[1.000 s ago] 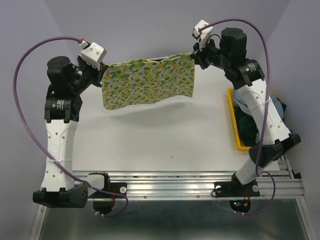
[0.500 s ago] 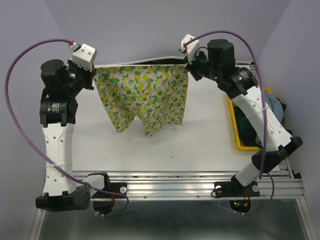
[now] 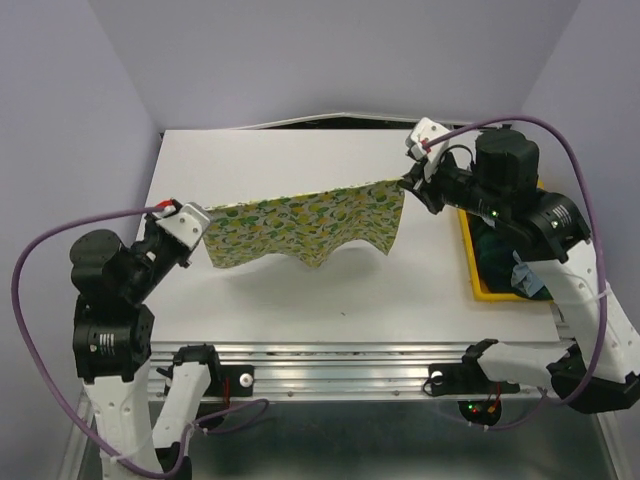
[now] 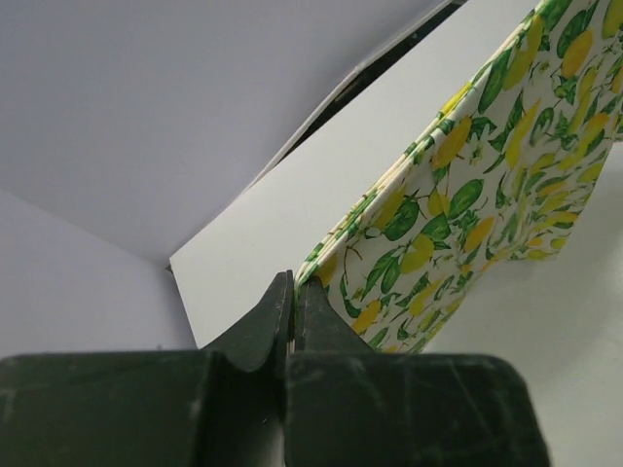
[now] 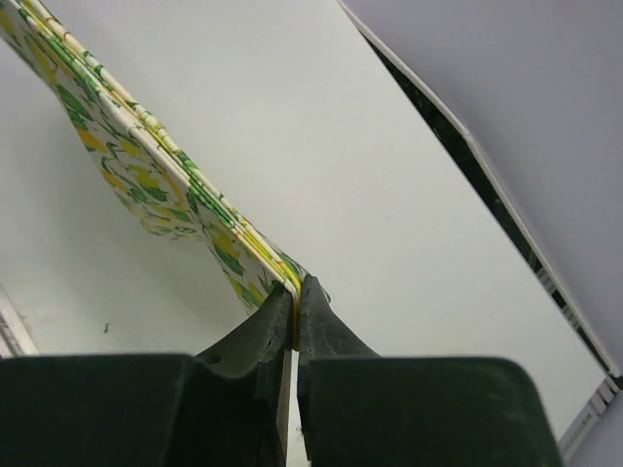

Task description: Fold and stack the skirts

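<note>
Lemon-and-leaf printed white-yellow cloth skirt [image 3: 300, 225] is held up, stretched sideways over the middle of the white table [image 3: 300, 300]. Its lower hem sags in two lobes; cannot tell whether the hem touches the table. Left gripper [image 3: 204, 222] is pinched tight on the skirt's left top corner, right gripper [image 3: 405, 186] on its right top corner. Rigid yellow plastic tray [image 3: 468, 262] sits at the table's right edge with dark cloth [image 3: 495, 255] inside.
</note>
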Motion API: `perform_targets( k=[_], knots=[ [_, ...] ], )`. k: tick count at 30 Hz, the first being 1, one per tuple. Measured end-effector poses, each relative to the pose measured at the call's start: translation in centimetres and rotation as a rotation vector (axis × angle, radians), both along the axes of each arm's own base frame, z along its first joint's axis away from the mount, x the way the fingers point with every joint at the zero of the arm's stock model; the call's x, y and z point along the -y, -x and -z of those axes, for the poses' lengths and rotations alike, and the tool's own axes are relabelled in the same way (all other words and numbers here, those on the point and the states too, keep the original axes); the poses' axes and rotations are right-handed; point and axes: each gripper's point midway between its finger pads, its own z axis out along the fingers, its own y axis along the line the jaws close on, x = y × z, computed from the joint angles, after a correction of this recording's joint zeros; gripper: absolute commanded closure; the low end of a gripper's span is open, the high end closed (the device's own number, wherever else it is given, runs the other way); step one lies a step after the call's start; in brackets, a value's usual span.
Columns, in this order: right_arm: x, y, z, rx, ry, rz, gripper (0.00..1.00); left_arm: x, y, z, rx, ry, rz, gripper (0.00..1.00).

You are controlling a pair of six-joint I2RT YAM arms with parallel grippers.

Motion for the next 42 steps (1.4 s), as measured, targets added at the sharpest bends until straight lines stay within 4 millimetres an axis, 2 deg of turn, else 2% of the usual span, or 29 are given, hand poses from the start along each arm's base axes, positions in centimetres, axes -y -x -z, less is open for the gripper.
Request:
perform_targets(
  k=[5, 9, 14, 16, 17, 20, 22, 25, 26, 27, 28, 30, 32, 35, 38, 40, 41, 42],
  knots=[
    [0.6, 3.6, 1.3, -0.067, -0.03, -0.054, 0.99, 0.5, 4.8, 0.3, 0.068, -0.024, 0.026, 1.0],
    [1.0, 5.8, 0.9, -0.098, -0.078, -0.074, 0.99, 0.8, 7.3, 0.1, 0.099, -0.027, 0.038, 1.0],
    [1.0, 6.3, 1.0, -0.115, -0.093, -0.081, 0.99, 0.9, 7.6, 0.2, 0.087, -0.027, 0.04, 1.0],
    [0.6, 5.4, 2.4, -0.137, -0.077, -0.071, 0.99, 0.7, 6.7, 0.9, 0.057, -0.025, 0.033, 1.0],
    [0.4, 4.8, 3.9, -0.162, -0.057, -0.061, 0.99, 0.6, 6.1, 1.6, 0.037, -0.025, 0.029, 1.0],
    [-0.4, 1.6, 8.9, -0.227, 0.029, -0.006, 0.99, 0.1, 3.1, 4.7, -0.081, -0.018, 0.007, 1.0],
    [-1.0, -0.9, 12.5, -0.27, 0.094, 0.028, 0.99, -0.4, 0.2, 8.0, -0.206, -0.014, -0.014, 1.0],
    [-2.3, -5.8, 20.5, -0.39, 0.208, 0.077, 0.99, -1.4, -4.6, 13.2, -0.38, -0.014, -0.059, 1.0],
    [-2.4, -7.0, 22.4, -0.419, 0.225, 0.09, 0.99, -1.6, -5.8, 14.8, -0.427, -0.014, -0.069, 1.0],
    [-2.5, -7.9, 23.9, -0.443, 0.239, 0.098, 0.99, -2.0, -7.7, 17.3, -0.496, -0.012, -0.088, 1.0],
    [-2.6, -9.9, 26.8, -0.484, 0.258, 0.114, 0.99, -2.1, -8.7, 18.8, -0.538, -0.011, -0.097, 1.0],
    [-2.5, -12.1, 29.3, -0.52, 0.27, 0.128, 0.99, -2.3, -10.8, 22.5, -0.633, -0.009, -0.112, 1.0],
    [-2.6, -15.3, 31.6, -0.536, 0.272, 0.141, 0.99, -2.4, -13.3, 25.4, -0.683, -0.009, -0.127, 1.0],
    [-2.6, -18.8, 34.1, -0.541, 0.273, 0.153, 0.99, -2.6, -16.9, 28.3, -0.738, -0.009, -0.145, 1.0],
    [-2.6, -22.0, 37.0, -0.548, 0.284, 0.167, 0.99, -2.9, -23.3, 30.9, -0.758, 0.003, -0.173, 1.0],
    [-2.7, -23.4, 38.1, -0.543, 0.289, 0.174, 0.98, -3.0, -26.5, 32.7, -0.772, 0.007, -0.187, 0.93],
    [-2.8, -24.1, 38.1, -0.529, 0.286, 0.177, 0.97, -3.1, -27.8, 33.7, -0.779, 0.006, -0.196, 0.86],
    [-2.8, -24.9, 37.8, -0.513, 0.285, 0.183, 0.96, -3.2, -28.7, 34.2, -0.782, 0.007, -0.201, 0.75]
  ],
)
